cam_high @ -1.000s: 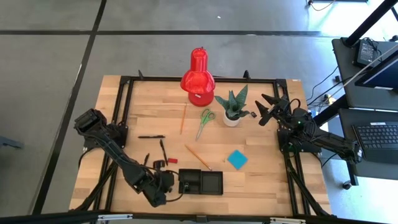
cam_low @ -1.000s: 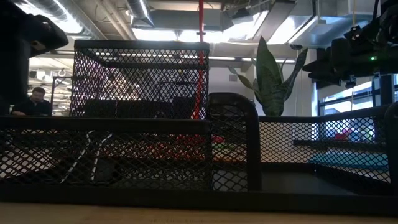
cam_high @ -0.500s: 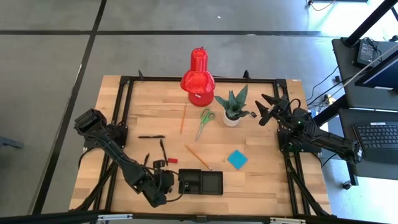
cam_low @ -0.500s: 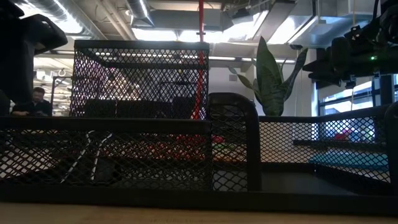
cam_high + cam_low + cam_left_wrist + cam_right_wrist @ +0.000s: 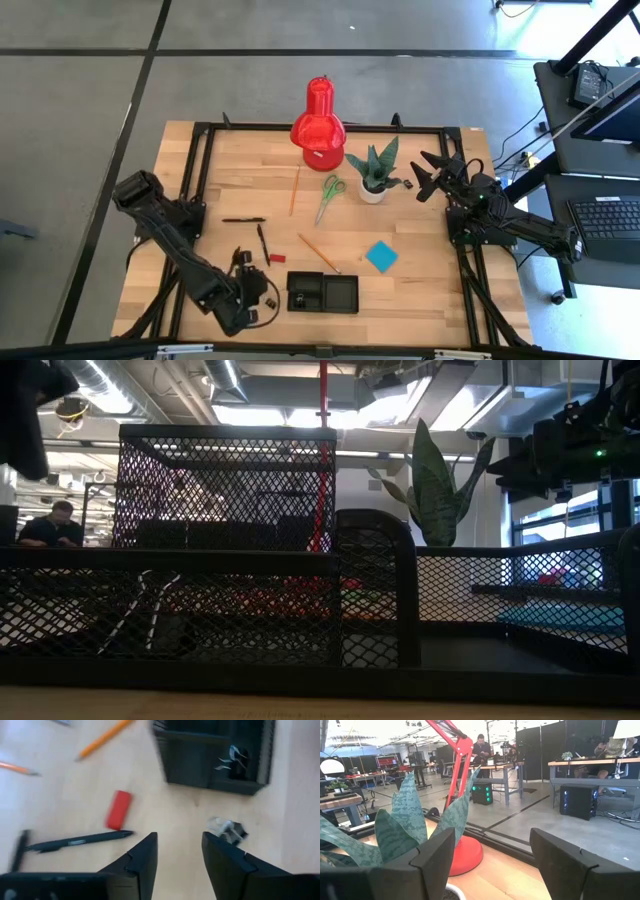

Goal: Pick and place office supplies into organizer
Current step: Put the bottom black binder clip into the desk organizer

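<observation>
The organizer (image 5: 323, 293) is a low black mesh tray near the table's near edge and fills the low view (image 5: 230, 490). One black clip (image 5: 232, 757) lies in its left compartment. My left gripper (image 5: 256, 291) (image 5: 180, 837) hovers open just left of it, touching nothing. A second clip (image 5: 229, 827) lies on the table by one finger. The red piece (image 5: 118, 809) and a black pen (image 5: 80, 841) lie ahead of it. The pencils (image 5: 318, 252), scissors (image 5: 328, 197) and blue note pad (image 5: 380, 256) lie mid-table. My right gripper (image 5: 425, 177) waits open at the right edge.
A red lamp (image 5: 318, 125) stands at the far edge, and a potted plant (image 5: 375, 170) stands right beside my right gripper. Another pen (image 5: 243, 219) and a pencil (image 5: 295, 190) lie on the left half. A black frame (image 5: 200, 180) runs around the table.
My left gripper has risen a little beside the organizer's left end. In the low view the dark arm has risen in the upper left corner. The right arm has kept still.
</observation>
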Action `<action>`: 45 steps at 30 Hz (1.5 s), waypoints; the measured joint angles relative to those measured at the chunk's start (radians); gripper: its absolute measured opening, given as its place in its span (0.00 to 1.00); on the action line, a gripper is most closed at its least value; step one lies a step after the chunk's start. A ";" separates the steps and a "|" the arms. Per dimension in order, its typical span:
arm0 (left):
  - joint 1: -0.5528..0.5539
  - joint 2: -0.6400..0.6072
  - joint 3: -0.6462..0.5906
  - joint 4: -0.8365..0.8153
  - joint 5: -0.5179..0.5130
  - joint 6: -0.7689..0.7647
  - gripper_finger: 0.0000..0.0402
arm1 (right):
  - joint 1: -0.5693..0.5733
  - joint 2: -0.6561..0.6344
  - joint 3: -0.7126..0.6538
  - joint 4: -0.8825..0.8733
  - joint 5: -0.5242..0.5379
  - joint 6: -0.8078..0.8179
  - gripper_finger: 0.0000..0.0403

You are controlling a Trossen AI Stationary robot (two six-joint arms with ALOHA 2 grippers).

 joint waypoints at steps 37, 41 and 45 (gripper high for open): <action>0.026 -0.218 -0.683 1.253 -0.016 0.139 0.36 | 0.000 0.000 0.000 -0.001 0.000 0.027 0.65; 0.044 -0.157 -0.683 1.361 0.029 0.176 0.36 | 0.000 0.000 0.000 -0.001 0.000 0.026 0.65; 0.050 -0.091 -0.683 1.392 0.076 0.158 0.36 | 0.000 0.000 0.000 -0.001 0.000 0.024 0.65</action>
